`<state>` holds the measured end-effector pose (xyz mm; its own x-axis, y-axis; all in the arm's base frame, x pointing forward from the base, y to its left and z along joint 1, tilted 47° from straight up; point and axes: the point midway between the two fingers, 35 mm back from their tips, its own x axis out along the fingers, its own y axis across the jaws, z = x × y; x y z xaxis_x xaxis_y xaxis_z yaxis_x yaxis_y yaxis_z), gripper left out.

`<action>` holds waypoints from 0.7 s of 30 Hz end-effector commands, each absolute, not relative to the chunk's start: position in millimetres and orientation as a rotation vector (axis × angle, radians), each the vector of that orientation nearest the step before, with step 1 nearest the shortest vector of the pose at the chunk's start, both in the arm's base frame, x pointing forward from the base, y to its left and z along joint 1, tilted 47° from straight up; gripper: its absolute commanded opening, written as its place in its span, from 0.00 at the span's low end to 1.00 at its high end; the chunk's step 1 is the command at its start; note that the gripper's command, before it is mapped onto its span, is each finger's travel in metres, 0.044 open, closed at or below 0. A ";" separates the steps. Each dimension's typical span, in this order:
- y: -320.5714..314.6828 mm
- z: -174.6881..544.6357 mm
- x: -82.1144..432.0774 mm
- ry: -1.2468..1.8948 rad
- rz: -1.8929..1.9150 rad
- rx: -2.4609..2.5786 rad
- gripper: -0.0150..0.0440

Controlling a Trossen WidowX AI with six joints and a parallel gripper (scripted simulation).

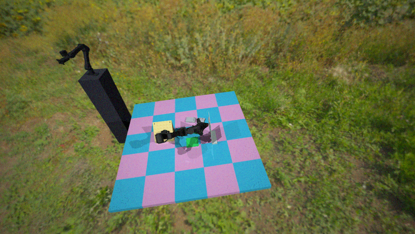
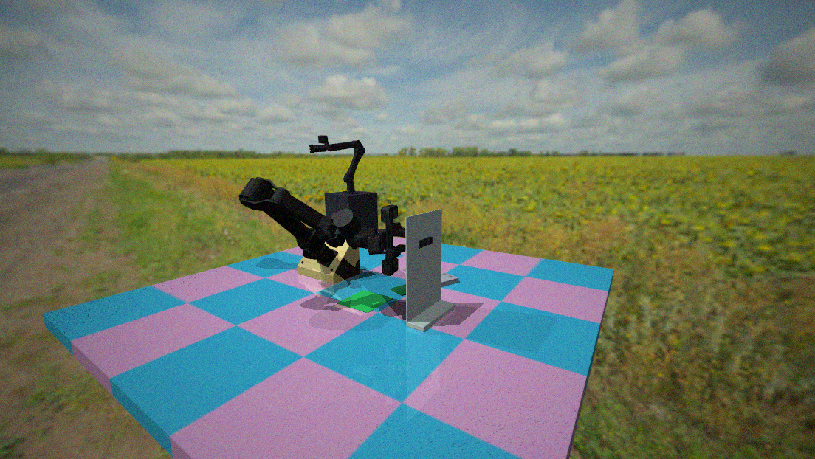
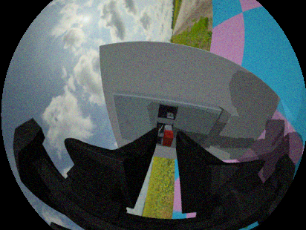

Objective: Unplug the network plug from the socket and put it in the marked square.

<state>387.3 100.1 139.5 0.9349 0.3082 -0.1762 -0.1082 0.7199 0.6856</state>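
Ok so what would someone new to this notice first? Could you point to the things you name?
Probably the pink and blue checkered table (image 1: 188, 186) (image 2: 285, 393), standing in a grassy field. Then the black robot arm (image 1: 180, 132) (image 2: 293, 219) on it, reaching toward an upright gray panel (image 1: 209, 123) (image 2: 423, 273) (image 3: 167, 63).

We see a second black arm (image 1: 86, 56) (image 2: 354, 162) on a tall dark pedestal (image 1: 105, 104) (image 2: 336, 200). Beyond it, we have a field of yellow flowers (image 2: 570, 187) under a cloudy sky (image 2: 456, 68) (image 3: 74, 74).
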 end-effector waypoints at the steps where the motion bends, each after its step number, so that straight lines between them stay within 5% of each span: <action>1: 100.5 140.1 387.6 0.288 0.237 0.737 0.38; 12: 100.5 140.1 387.6 0.288 0.237 0.737 0.26; 21: 100.3 140.1 385.0 0.288 0.237 0.737 0.25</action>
<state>386.8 100.7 140.5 0.9339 0.3128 -0.1729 -0.1135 0.7183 0.6864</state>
